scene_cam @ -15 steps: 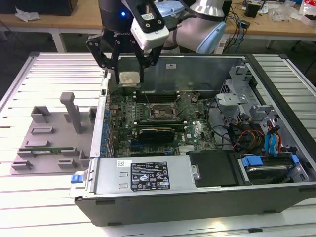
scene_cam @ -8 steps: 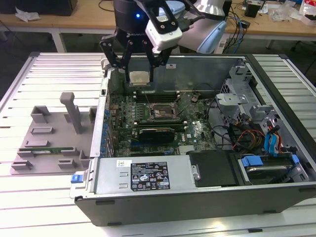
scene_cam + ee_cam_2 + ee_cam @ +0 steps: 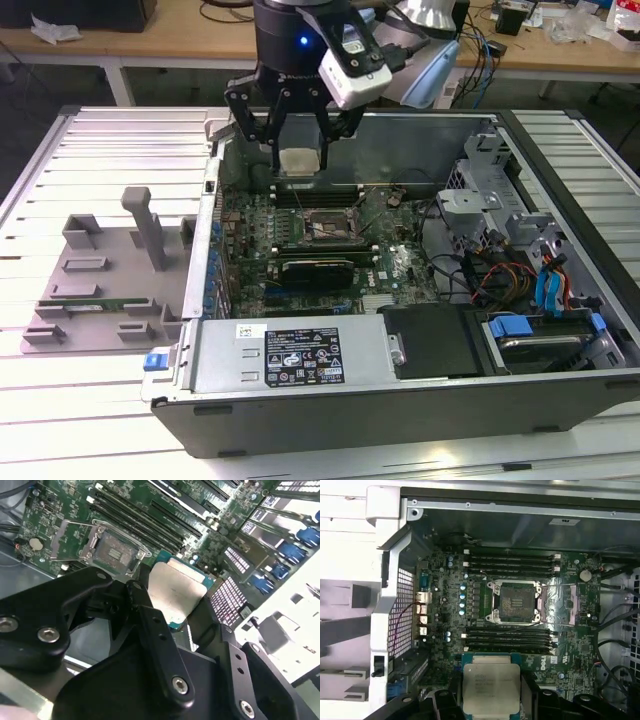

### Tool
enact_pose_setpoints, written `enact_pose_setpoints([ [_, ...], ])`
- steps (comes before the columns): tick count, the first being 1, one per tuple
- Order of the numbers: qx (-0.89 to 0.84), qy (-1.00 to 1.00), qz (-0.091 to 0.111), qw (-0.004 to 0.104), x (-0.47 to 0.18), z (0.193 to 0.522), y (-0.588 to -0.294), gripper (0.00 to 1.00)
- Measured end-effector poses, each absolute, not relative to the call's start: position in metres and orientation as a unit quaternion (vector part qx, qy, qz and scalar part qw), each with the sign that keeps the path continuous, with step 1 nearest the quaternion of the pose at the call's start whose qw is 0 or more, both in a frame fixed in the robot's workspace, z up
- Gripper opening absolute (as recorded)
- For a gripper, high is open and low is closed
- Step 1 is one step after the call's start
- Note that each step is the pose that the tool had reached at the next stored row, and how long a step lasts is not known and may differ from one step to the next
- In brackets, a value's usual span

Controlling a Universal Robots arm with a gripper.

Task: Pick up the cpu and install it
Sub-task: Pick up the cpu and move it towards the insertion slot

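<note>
The gripper (image 3: 300, 148) has its black fingers clamped on two opposite edges of the cpu (image 3: 300, 163), and the exterior view shows it hanging flat over the open computer case (image 3: 420, 125), clear of the walls, with free air around it. The first wrist view shows the silver-grey lid with a thin green border, and the bare socket (image 3: 514, 602) below and ahead of the gripper, lying between rows of memory slots (image 3: 510, 562). In the second wrist view one corner of the chip points toward the socket, well apart from it.
</note>
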State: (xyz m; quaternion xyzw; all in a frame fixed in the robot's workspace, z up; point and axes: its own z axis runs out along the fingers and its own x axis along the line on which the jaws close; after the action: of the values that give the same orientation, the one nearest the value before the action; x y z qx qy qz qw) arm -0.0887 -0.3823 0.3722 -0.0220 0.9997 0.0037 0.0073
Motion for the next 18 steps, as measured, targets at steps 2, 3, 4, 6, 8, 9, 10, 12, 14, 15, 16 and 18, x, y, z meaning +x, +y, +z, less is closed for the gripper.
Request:
enact_pose_setpoints([
  [2, -0.022, 1.000, 0.004, 0.007, -0.084, 0.370, -0.382, 0.55],
  [3, -0.022, 1.000, 0.004, 0.007, -0.081, 0.369, -0.382, 0.55],
  [4, -0.022, 1.000, 0.004, 0.007, -0.078, 0.367, -0.381, 0.55],
  [6, -0.022, 1.000, 0.004, 0.007, -0.075, 0.365, -0.381, 0.55],
  [8, -0.022, 1.000, 0.004, 0.007, -0.071, 0.363, -0.381, 0.55],
  [9, -0.022, 1.000, 0.004, 0.007, -0.070, 0.362, -0.381, 0.55],
  [10, -0.022, 1.000, 0.004, 0.007, -0.068, 0.360, -0.381, 0.55],
  [12, -0.022, 1.000, 0.003, 0.007, -0.066, 0.357, -0.380, 0.55],
  [14, -0.022, 1.000, 0.003, 0.007, -0.064, 0.354, -0.380, 0.55],
  [15, -0.022, 1.000, 0.003, 0.007, -0.064, 0.352, -0.380, 0.55],
  [16, -0.022, 1.000, 0.004, 0.007, -0.064, 0.351, -0.380, 0.55],
  [18, -0.022, 1.000, 0.004, 0.007, -0.064, 0.349, -0.380, 0.55],
])
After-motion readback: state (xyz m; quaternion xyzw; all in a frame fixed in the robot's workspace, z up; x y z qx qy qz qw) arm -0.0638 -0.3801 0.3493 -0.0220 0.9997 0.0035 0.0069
